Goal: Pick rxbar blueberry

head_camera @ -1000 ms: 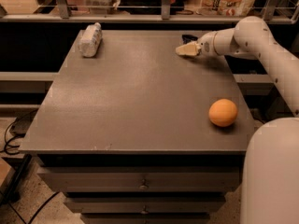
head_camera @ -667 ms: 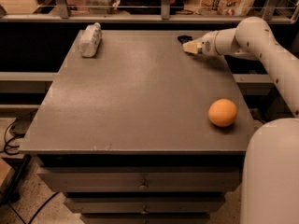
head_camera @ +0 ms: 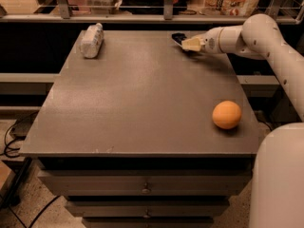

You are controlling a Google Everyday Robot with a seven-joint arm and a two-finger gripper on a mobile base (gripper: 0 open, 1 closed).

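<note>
Sitting upper centre-right at far desk (head_camera: pixel 142 99) edge: pincer (head_camera: pixel 186 43), tip against dark flat rxbar blueberry (head_camera: pixel 178 37). Closed; cannot tell whether gripping. Lower right, orange ball (head_camera: pixel 226 114); upper left, bottle.

White tubular arm (head_camera: pixel 270 39), rounded joints, cream jaws at table's (head_camera: pixel 142 94) far edge

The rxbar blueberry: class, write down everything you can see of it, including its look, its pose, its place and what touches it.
The rxbar blueberry is a small, flat, dark navy-black wrapper. Any print on it is too faint to read. It sits at the far edge of the grey table, right of centre, well apart from the whitish bottle and the orange ball. The cream-tipped gripper is right at it and hides its right end. Whether the bar lies flat or is lifted cannot be told.
</note>
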